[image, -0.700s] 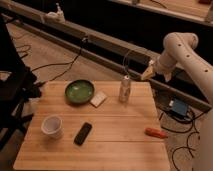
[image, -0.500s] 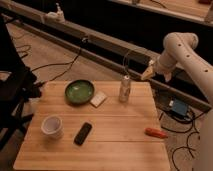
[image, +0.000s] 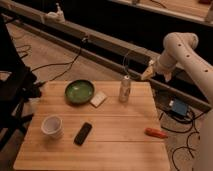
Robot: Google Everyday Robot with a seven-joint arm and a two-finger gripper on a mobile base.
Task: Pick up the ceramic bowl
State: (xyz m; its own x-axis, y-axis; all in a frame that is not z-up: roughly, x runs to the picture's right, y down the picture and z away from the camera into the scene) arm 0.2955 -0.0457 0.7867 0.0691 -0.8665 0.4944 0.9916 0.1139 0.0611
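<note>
The ceramic bowl (image: 79, 91), round and shallow with a glossy green inside and a dark rim, sits at the back left of the wooden table (image: 115, 145). My gripper (image: 147, 73) hangs off the white arm (image: 182, 50) above the table's back right corner, well to the right of the bowl and just right of a metal can (image: 125, 90). It holds nothing that I can see.
A white paper cup (image: 52, 126) stands at the front left. A black remote (image: 83, 133) lies in the middle front, a pale sponge (image: 98, 99) next to the bowl, an orange marker (image: 156, 133) at the right edge. Cables and a blue box (image: 178, 107) lie on the floor.
</note>
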